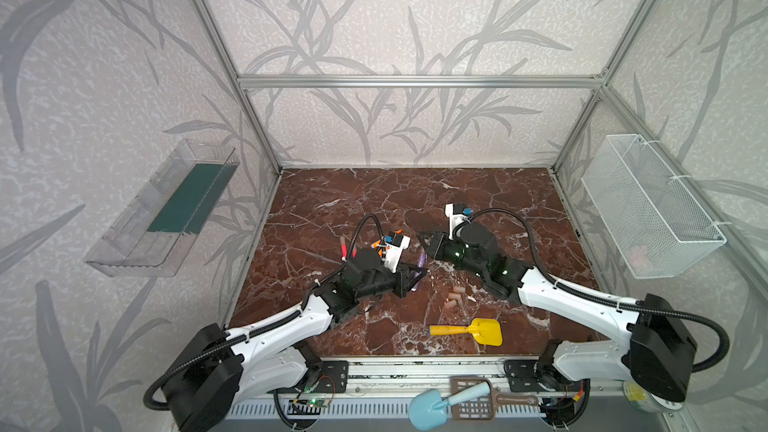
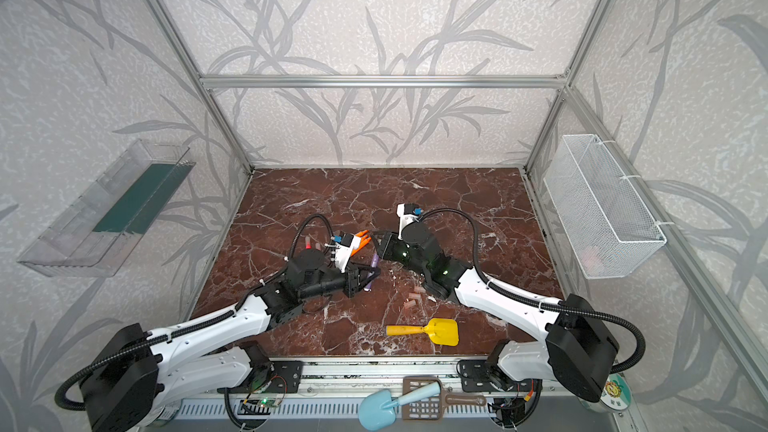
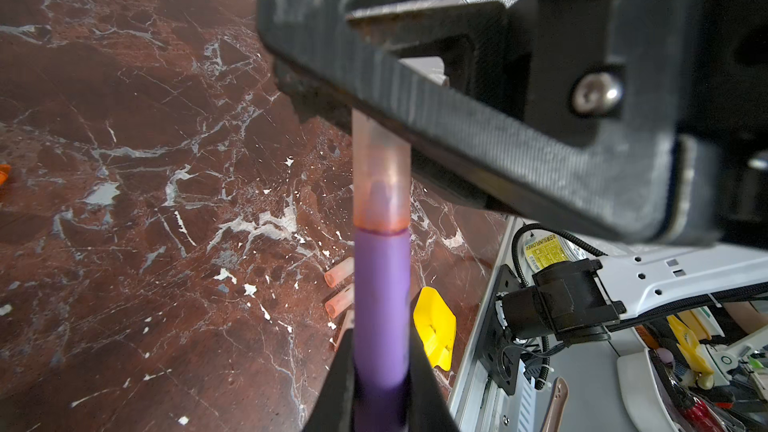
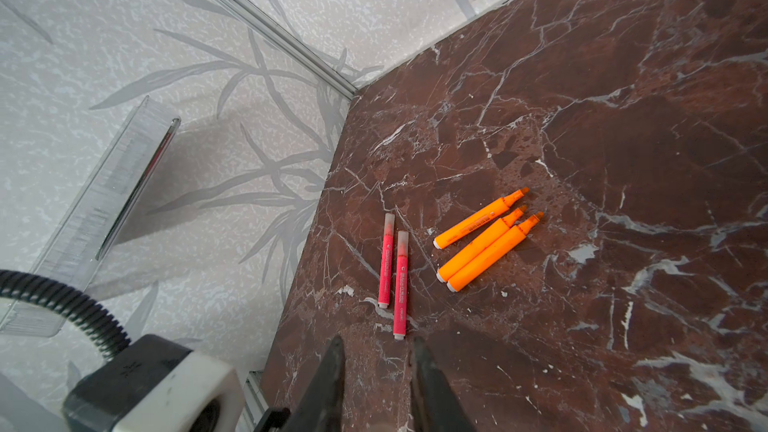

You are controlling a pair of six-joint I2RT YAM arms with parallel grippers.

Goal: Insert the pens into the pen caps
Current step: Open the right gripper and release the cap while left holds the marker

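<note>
**Step: pen cap being seated on purple pen, both arms engaged over centre of table.**

L to R in both top views: pink-red pens at 10 o'clock of the work pt, both capped. The orange pens lie nearer at 10-11 o'clock, tips bare. Jaws of left gripper are clamped on the barrel of the purple pen. Pen's long axis runs approx. 6 to 12 o'clock, tip end toward 12; tilt not clear. The tip sits inside the pen cap w/ cap rim at the barrel shoulder, so judged seated or nearly so. Jaws of right gripper are narrow, closing about the cap's far end. The spare caps lie near, at 4 o'clock. Next move, by judgement: short axial push along the same line, right jaws release, capped pen set down, then an orange pen.
</note>
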